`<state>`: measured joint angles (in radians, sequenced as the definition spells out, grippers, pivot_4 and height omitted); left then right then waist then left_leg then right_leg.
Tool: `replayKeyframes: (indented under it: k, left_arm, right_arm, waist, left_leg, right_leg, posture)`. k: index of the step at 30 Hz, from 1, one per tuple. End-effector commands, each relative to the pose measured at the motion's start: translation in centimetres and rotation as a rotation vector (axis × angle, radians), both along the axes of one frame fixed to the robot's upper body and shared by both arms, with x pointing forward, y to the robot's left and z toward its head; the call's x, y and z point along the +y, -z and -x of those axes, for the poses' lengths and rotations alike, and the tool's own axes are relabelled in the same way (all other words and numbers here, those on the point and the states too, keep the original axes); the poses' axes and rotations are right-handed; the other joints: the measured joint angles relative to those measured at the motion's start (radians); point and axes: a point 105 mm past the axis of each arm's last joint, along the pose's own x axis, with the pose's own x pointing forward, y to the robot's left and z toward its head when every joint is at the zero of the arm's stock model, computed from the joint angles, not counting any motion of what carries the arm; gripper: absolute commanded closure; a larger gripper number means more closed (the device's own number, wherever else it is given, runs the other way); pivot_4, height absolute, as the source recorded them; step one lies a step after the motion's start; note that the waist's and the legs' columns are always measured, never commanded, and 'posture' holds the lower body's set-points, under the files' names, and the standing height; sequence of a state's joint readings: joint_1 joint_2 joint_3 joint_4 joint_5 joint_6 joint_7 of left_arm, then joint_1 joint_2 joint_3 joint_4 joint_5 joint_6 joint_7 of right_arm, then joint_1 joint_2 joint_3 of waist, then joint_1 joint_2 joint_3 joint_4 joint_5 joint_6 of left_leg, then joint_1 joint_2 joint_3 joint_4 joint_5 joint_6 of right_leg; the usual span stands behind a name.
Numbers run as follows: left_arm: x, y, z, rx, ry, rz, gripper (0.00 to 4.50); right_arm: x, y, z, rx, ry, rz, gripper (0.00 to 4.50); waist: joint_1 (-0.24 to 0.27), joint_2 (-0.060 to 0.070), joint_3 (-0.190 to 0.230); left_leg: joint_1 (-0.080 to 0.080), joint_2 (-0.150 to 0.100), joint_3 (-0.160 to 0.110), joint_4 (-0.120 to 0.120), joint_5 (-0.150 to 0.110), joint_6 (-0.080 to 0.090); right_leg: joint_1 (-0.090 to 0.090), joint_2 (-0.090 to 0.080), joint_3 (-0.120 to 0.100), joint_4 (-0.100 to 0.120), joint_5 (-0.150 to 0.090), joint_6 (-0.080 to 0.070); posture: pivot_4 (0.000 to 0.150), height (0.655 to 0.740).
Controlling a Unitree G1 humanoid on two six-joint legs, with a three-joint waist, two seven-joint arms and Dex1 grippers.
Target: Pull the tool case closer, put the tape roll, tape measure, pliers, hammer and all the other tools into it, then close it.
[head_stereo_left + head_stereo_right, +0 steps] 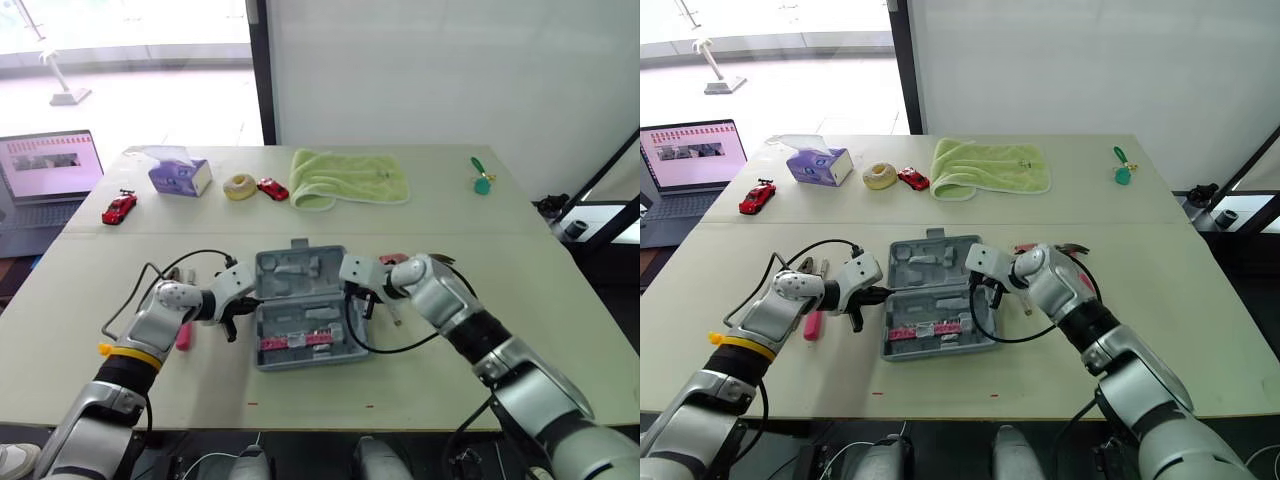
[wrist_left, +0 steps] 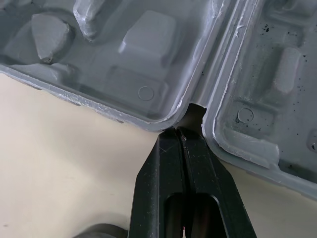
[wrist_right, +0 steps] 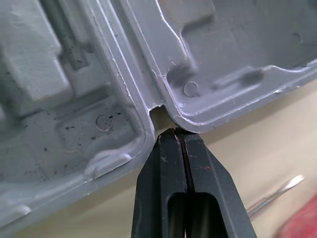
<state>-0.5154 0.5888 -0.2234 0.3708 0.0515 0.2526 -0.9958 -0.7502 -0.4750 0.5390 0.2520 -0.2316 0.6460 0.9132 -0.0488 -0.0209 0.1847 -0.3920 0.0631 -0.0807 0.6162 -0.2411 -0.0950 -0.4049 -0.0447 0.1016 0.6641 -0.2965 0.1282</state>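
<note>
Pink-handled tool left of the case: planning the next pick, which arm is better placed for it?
Left. The pink-handled tool lies right beside the left gripper, while the tool case sits between it and the right gripper.

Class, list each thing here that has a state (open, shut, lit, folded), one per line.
tool case: open, lying flat
left gripper: fingers shut, tips at the case's hinge gap
right gripper: fingers shut, tips at the opposite hinge gap
laptop: open, screen lit
green towel: spread, edges rumpled
</note>
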Motion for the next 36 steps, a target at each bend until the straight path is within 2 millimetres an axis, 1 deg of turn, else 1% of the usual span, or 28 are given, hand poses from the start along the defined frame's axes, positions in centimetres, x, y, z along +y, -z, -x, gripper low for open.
replayKeyframes:
  k: [1,5,6,13,15,22,29,36]
  left_arm:
    - [-0.8,0.5,1.6,0.034,0.080,-0.004,4.47]
    - [-0.8,0.5,3.8,0.081,0.111,0.031,4.47]
    - [-0.6,0.8,4.4,0.091,0.123,0.020,4.47]
    - [-0.4,1.4,7.0,0.141,0.146,0.019,4.47]
    - [-0.2,1.4,7.4,0.146,0.139,0.020,4.47]
    - [-0.1,1.4,8.2,0.165,0.122,0.028,4.47]
    - [0.6,2.2,9.5,0.198,0.112,0.009,4.47]
    - [1.0,2.2,9.1,0.190,0.088,0.010,4.47]
  right_arm:
    - [1.1,-1.1,1.7,0.009,-0.026,-0.055,4.50]
    - [1.0,-0.4,4.4,0.046,0.003,-0.085,4.50]
    - [0.9,-0.1,5.0,0.057,0.012,-0.085,4.50]
    - [0.3,0.6,8.1,0.105,0.069,-0.094,4.50]
    - [0.3,0.5,8.8,0.115,0.081,-0.107,4.50]
    - [0.4,0.6,10.1,0.156,0.108,-0.111,4.50]
    - [0.6,0.8,10.8,0.185,0.112,-0.109,4.50]
    - [0.4,0.8,11.0,0.193,0.117,-0.102,4.50]
  waist:
    - [0.000,0.000,0.000]
    - [-0.001,0.000,0.000]
    - [-0.001,0.000,0.000]
    - [0.003,0.000,0.000]
    - [0.004,0.000,0.000]
    - [0.004,0.000,0.000]
    - [0.003,0.000,0.000]
    - [0.003,0.000,0.000]
  left_leg:
    - [0.000,0.000,0.000,0.000,0.000,0.000]
    - [0.000,0.000,0.000,-0.001,0.000,0.000]
    - [0.000,0.000,0.000,-0.001,0.000,0.000]
    - [0.000,0.000,0.000,0.000,0.000,0.000]
    - [0.000,0.000,0.000,-0.001,0.000,0.000]
    - [0.000,0.000,0.000,0.000,0.000,0.000]
    - [0.000,0.000,0.000,-0.001,0.000,0.000]
    - [0.000,0.000,0.000,-0.001,0.000,0.001]
  right_leg:
    - [0.000,0.000,0.000,0.000,0.000,0.000]
    - [0.000,0.000,0.000,0.000,0.000,0.000]
    - [0.000,0.000,0.000,0.000,0.000,0.000]
    - [0.000,0.000,0.000,-0.001,-0.001,0.000]
    - [0.000,0.000,0.000,-0.001,-0.001,-0.001]
    - [0.000,0.000,0.000,-0.001,-0.001,-0.001]
    - [0.000,0.000,0.000,-0.001,-0.001,-0.001]
    - [0.000,0.000,0.000,-0.001,-0.001,-0.001]
  posture:
    - [0.150,0.7400]
    - [0.150,0.7400]
    - [0.150,0.7400]
    - [0.150,0.7400]
    - [0.150,0.7400]
    - [0.150,0.7400]
    - [0.150,0.7400]
    - [0.150,0.7400]
